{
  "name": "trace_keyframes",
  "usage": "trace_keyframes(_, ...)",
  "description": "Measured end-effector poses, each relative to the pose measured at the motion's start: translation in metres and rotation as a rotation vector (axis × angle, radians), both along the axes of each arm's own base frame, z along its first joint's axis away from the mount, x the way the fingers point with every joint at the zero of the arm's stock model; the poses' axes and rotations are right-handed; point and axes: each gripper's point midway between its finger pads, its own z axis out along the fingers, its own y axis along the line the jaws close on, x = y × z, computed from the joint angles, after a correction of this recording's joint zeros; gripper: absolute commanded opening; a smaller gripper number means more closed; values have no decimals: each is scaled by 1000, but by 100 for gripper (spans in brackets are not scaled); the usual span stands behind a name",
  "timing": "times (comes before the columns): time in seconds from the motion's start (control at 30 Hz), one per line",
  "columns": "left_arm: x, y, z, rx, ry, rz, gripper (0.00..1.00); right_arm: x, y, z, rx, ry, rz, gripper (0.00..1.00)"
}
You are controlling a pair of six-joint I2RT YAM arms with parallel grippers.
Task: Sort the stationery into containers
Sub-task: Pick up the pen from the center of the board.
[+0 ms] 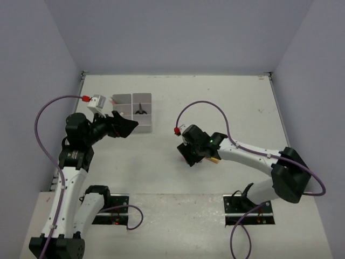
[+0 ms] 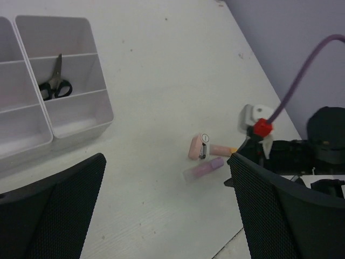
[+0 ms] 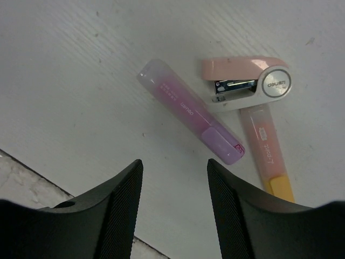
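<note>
The white compartment tray (image 1: pixel 143 125) sits at the back left, with black-handled scissors (image 1: pixel 141 109) in a middle compartment, also seen in the left wrist view (image 2: pixel 54 86). My left gripper (image 2: pixel 167 210) hangs open just in front of the tray (image 2: pixel 81 121), holding nothing. A purple marker (image 3: pixel 188 110), a pink-orange marker (image 3: pixel 267 148) and a small pink-and-white stapler (image 3: pixel 245 83) lie together on the table. My right gripper (image 3: pixel 174 178) hovers low beside the purple marker's cap end, its jaws apart with only bare table between them.
From the left wrist the same three items show as the purple marker (image 2: pixel 204 169), the stapler (image 2: pixel 198 146) and the pink-orange marker (image 2: pixel 221 149), with the right arm (image 2: pixel 323 156) close behind them. The table's near edge runs well clear of my right fingers (image 3: pixel 118 205).
</note>
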Motion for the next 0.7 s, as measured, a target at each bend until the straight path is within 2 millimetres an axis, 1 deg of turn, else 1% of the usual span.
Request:
trace_keyframes(0.07, -12, 2, 16, 12, -75, 8, 100, -3, -2, -16, -70, 42, 48, 55)
trace_keyframes(0.13, -19, 5, 26, 24, -123, 23, 100, -3, -4, -27, -118, 68, 67, 55)
trace_keyframes(0.17, -20, 8, 27, 33, -133, 40, 100, -2, -5, -30, -142, 78, 77, 55)
trace_keyframes(0.23, -19, 14, 20, 54, -132, 79, 100, 1, -5, -36, -181, 90, 96, 55)
trace_keyframes(0.3, -19, 18, 5, 64, -100, 99, 100, 6, -3, -40, -208, 89, 107, 55)
trace_keyframes(0.43, -24, 17, -26, 67, -25, 86, 100, 14, -3, -46, -256, 82, 132, 55)
trace_keyframes(0.5, -25, 16, -31, 68, -12, 83, 100, 16, -4, -50, -278, 83, 145, 55)
trace_keyframes(0.6, -26, 15, -28, 66, -24, 77, 100, 17, -5, -57, -309, 94, 163, 55)
trace_keyframes(0.63, -27, 15, -27, 64, -27, 73, 100, 18, -6, -59, -321, 96, 165, 53)
trace_keyframes(0.7, -28, 13, -26, 62, -33, 63, 100, 20, -7, -64, -345, 100, 178, 39)
